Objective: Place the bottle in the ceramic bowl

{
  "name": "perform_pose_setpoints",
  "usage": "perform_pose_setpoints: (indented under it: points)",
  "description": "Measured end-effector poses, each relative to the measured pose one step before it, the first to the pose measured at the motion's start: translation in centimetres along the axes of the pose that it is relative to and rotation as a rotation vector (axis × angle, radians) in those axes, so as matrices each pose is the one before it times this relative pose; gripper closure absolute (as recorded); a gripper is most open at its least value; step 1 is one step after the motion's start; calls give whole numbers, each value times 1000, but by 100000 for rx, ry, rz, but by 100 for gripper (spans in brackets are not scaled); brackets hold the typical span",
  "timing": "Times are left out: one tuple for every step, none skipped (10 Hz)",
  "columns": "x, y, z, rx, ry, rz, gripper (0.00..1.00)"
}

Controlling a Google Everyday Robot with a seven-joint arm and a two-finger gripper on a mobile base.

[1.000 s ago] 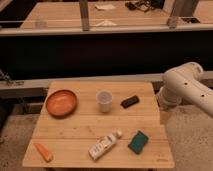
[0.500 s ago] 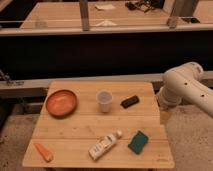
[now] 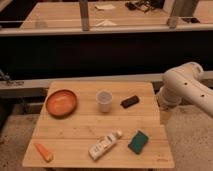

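The bottle (image 3: pixel 104 146) lies on its side near the wooden table's front edge, white cap pointing right and away. At the table's left rear stands the orange-brown ceramic bowl (image 3: pixel 61 102), with nothing in it. My white arm bends in from the right. Its gripper (image 3: pixel 164 114) hangs just off the table's right edge, far from both the bottle and the bowl, open and holding nothing.
A white translucent cup (image 3: pixel 104 100) stands mid-table between bowl and arm. A small black object (image 3: pixel 130 102) lies right of it. A green sponge (image 3: pixel 138 142) sits beside the bottle and an orange carrot (image 3: pixel 44 152) at the front left corner. A dark counter runs behind the table (image 3: pixel 80 130).
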Motion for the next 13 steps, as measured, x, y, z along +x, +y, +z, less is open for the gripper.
perform_pose_setpoints:
  points:
    - [-752, 209, 78, -383, 50, -1992, 20]
    - [-1399, 174, 26, -524, -308, -3023, 20]
    - [-1490, 127, 45, -499, -306, -2331, 20]
    - [-1766, -1, 35, -423, -368, -2503, 20]
    - [-1257, 42, 49, -289, -85, -2252, 20]
    - [-217, 128, 39, -158, 175, -1709, 20]
    - [-134, 235, 159, -293, 393, -3316, 20]
    - [-450, 55, 97, 100, 272, -1715, 20]
    - [-887, -107, 71, 6, -251, -2121, 20]
    - [-1558, -211, 72, 7, -313, -3008, 20]
    - [-1345, -203, 78, 154, -321, -2299, 20]
    - [-589, 104, 198, -201, 4, -2735, 20]
    - [-527, 11, 153, 87, -257, -4846, 20]
